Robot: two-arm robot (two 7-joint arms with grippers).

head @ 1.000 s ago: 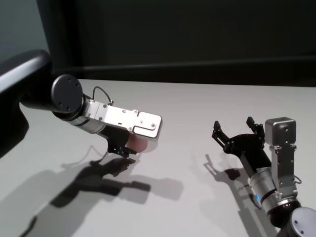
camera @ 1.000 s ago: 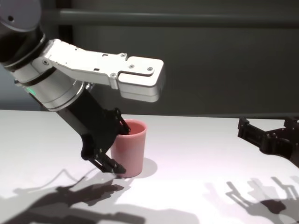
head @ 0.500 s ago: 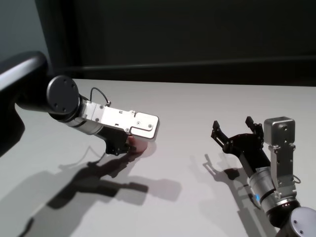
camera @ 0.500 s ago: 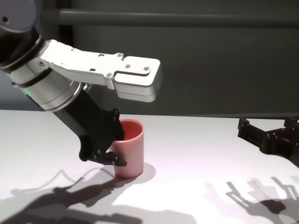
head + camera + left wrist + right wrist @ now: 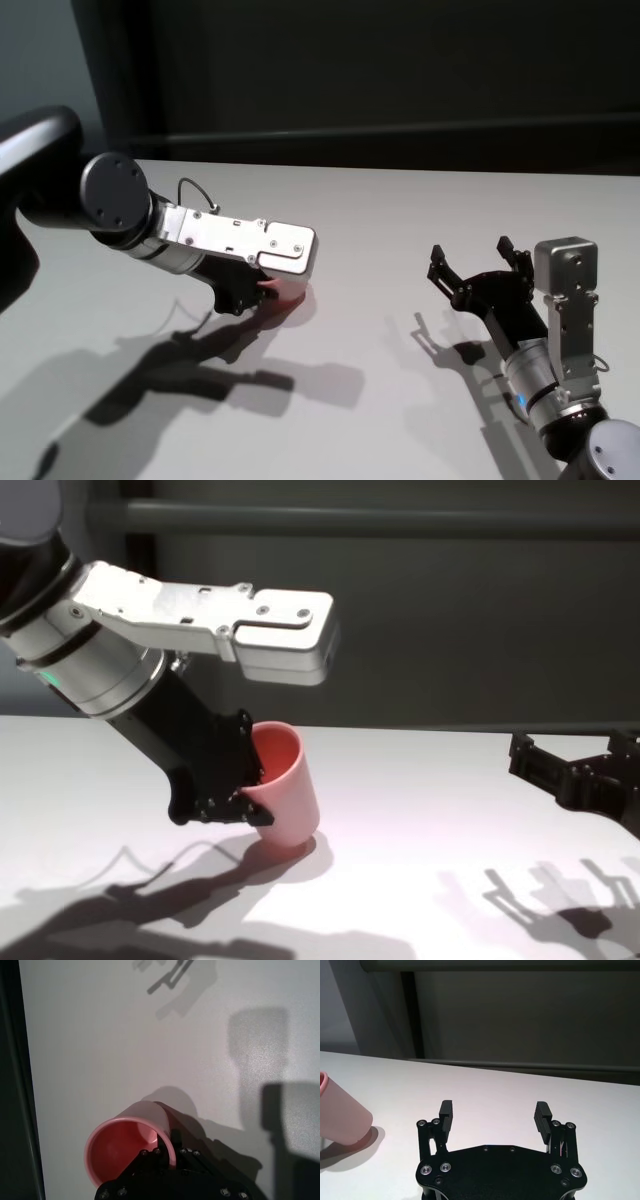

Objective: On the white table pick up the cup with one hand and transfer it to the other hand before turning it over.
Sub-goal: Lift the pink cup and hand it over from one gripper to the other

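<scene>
The left arm reached forward and down over the plain matte white worktop [image 5: 420,790], its left end effector [image 5: 243,792] clamped on the rim of the smooth salmon-pink plastic cup [image 5: 285,785]. The cup leaned tilted, its base near the worktop. The right end effector [image 5: 478,268] hovered well apart, fingers [image 5: 446,1112] spread wide, holding nothing.
</scene>
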